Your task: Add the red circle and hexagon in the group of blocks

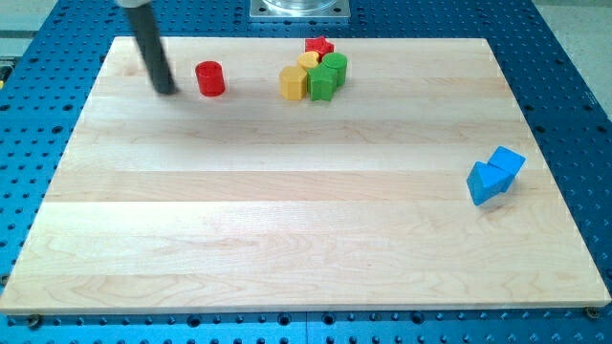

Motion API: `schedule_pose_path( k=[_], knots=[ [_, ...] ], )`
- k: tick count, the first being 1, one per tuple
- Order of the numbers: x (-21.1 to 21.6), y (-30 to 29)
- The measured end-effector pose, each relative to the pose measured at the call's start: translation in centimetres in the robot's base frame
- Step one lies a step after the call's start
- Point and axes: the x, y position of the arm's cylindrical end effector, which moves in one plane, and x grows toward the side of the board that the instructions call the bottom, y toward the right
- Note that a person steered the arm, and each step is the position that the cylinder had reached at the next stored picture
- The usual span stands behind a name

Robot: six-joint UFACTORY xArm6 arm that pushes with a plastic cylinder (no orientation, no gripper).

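The red circle block stands alone near the view's top left on the wooden board. My tip is moving fast just above the board to the left of it, a small gap apart. To the right is a tight group: a yellow hexagon, a second yellow block, a green block, a green cylinder and a red block at the back, whose shape is partly hidden.
Two blue blocks sit together near the board's right edge: a cube behind and a wedge-like one in front. A blue perforated table surrounds the board. A metal mount shows at the view's top.
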Motion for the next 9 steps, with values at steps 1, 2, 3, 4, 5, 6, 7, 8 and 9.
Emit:
schedule_pose_path(
  k=[1,2,3,4,5,6,7,8,9],
  knots=[
    [-0.6,7.2],
    [-2.3,11.6],
    [-2.0,8.5],
    [6.6,2.9],
    [12.6,7.3],
    [14.8,6.4],
    [16.4,14.0],
    [12.6,27.3],
    [7.8,41.0]
  ],
)
